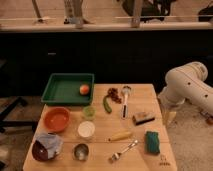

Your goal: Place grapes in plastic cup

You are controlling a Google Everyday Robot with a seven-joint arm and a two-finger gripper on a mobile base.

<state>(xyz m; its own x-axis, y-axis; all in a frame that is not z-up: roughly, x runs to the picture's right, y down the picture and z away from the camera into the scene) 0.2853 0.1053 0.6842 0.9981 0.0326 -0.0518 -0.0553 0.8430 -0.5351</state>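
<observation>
The grapes [113, 93], a small dark red-brown bunch, lie on the wooden table [150, 162] near its far edge, right of the green tray. The plastic cup [89, 111], small and pale lime-green, stands upright left of and nearer than the grapes, just in front of the tray. The white arm [189, 86] is off the table's right side. Its gripper [168, 118] hangs well above table height beside the right table edge, far from both the grapes and the cup, holding nothing that I can see.
A green tray [60, 95] holds an orange-red fruit [84, 89]. Also on the table: orange bowl [56, 119], white cup [86, 129], metal cup [81, 151], dark bowl with cloth [46, 146], green vegetable [107, 104], brush [143, 118], green sponge [152, 141], fork [123, 151].
</observation>
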